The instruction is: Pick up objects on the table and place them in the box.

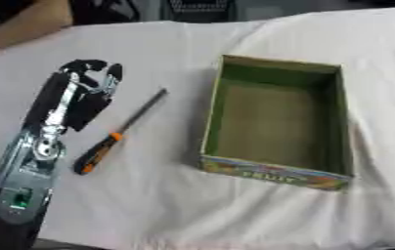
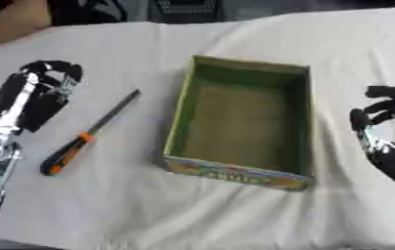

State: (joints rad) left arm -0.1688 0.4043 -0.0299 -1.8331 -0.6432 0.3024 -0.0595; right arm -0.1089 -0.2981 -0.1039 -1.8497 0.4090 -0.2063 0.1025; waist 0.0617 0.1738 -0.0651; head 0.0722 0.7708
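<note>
File (image 1: 120,132) with an orange-and-black handle is seen left of centre, beside the empty green box (image 1: 278,119), stiff and slender, best taken by its handle; left hand (image 1: 88,80) curled empty, right hand (image 2: 387,122) likewise.

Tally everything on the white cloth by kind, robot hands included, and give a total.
Tool with orange-and-black handle: 1
Open box, green inside: 1
Robot hands: 2, the left robot hand beside the tool, the right robot hand right of the box, both holding nothing
Total: 4
</note>
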